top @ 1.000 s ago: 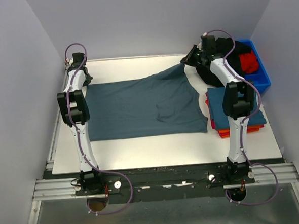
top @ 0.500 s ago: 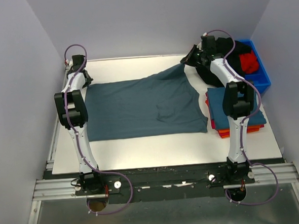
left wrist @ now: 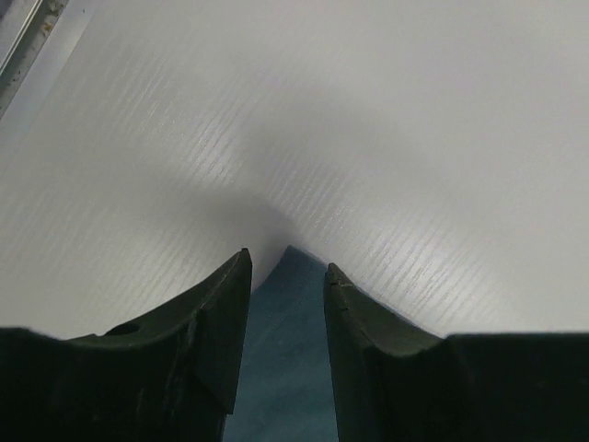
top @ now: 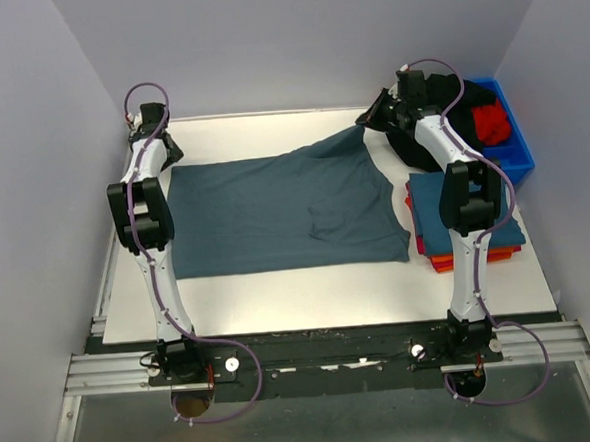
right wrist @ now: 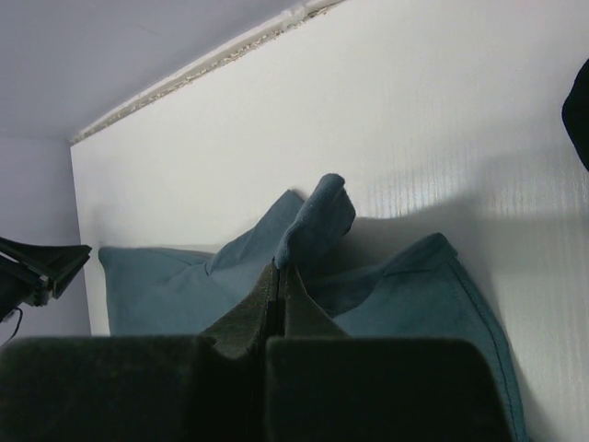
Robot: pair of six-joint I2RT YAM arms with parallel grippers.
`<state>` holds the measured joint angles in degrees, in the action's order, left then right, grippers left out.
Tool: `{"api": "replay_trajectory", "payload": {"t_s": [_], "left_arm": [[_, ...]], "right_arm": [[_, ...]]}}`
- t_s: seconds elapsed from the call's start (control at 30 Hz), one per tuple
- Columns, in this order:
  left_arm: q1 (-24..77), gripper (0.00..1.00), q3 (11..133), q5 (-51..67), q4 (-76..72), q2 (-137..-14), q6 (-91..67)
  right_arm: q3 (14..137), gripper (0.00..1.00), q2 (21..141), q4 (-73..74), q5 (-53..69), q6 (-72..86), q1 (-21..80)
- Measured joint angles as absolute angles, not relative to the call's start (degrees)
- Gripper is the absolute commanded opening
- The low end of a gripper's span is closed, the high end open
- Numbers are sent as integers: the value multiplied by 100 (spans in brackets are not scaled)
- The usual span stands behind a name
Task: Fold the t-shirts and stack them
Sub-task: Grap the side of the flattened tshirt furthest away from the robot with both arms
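Near strip of white table (top: 309, 285) open; spread teal-blue cloth shirt (top: 274, 212) fills centre; folded shirt stack (top: 434, 225) and blue plastic bin (top: 520, 157) block right.

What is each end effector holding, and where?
Right end effector pinches the teal t-shirt at its far right corner; left end effector is open, holding nothing.

Folded t-shirt stack (top: 429, 208) and blue bin (top: 519, 155), partly behind right arm (top: 471, 198)

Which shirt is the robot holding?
Look at the white table. Spread flat across its middle lies the teal-blue t-shirt. Unlike the folded stack beside it on the right, it is opened out, with one far corner pinched up by the right gripper.
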<state>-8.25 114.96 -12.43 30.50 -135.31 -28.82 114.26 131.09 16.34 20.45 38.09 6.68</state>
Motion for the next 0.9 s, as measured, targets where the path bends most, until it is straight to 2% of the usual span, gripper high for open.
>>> {"api": "replay_trajectory", "payload": {"t_s": [0.43,0.47,0.7,0.9], "left_arm": [[-786,47,12206,-1264,3564,-14075,-2884],[-784,44,12208,-1267,3590,-14075,-2882],[-760,1,12215,-1267,3627,-14081,-2891],[-749,0,12215,-1260,3610,-14081,-2873]], "right_arm": [[11426,1,13109,1634,2053,3813,663],[11426,1,13109,1634,2058,3813,663],[11426,1,13109,1634,2071,3815,663],[11426,1,13109,1634,2073,3813,663]]}}
